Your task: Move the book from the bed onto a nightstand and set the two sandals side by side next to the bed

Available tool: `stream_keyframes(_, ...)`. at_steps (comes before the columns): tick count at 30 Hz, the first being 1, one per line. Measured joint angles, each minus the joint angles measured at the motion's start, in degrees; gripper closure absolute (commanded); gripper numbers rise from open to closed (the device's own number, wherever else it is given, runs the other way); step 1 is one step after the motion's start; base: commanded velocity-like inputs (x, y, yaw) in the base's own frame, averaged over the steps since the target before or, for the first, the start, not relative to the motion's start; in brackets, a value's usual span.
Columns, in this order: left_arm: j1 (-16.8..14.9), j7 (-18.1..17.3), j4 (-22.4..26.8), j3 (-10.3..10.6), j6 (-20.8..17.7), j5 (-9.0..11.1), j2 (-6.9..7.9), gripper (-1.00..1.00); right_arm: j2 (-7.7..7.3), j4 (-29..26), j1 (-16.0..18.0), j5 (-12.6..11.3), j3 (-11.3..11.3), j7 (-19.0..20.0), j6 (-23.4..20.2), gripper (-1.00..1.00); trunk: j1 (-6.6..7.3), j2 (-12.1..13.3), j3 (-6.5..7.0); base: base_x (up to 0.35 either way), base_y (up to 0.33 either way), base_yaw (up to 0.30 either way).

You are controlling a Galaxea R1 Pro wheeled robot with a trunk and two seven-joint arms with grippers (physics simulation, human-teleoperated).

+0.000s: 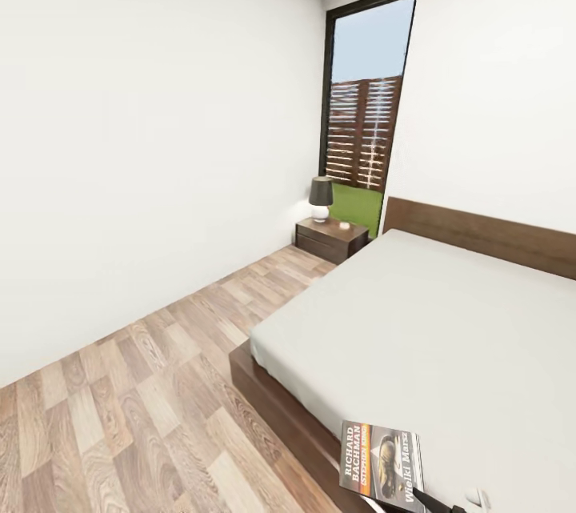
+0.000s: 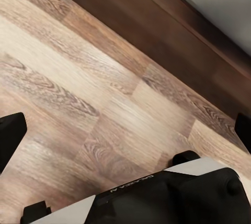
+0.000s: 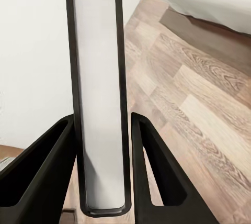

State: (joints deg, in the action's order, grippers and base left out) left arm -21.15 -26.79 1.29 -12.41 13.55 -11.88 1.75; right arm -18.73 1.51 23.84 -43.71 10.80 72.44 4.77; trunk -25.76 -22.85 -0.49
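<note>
The book, dark-covered with white lettering and an orange band, hangs at the near corner of the bed, over its dark frame. My right gripper is shut on the book, seen edge-on between both black fingers. A nightstand stands in the far corner by the headboard. My left gripper is open, its fingers wide apart over the wood floor beside the bed frame. The two sandals are out of view.
A dark-shaded lamp with a white base sits on the nightstand. A tall dark-framed window is behind it. A strip of wood floor runs between the left wall and the bed. My own base shows under the left gripper.
</note>
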Motion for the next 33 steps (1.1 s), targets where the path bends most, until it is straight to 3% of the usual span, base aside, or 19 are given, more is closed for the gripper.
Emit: stream_keyframes(33, 0.00, -0.01, -0.03, 0.07, 0.00, -0.01, -0.09, -1.00, 0.00, 0.00, 0.00, 0.05, 0.00, 0.00, 0.00, 1.00, 0.00, 0.00, 0.00, 0.000, 0.000, 0.199)
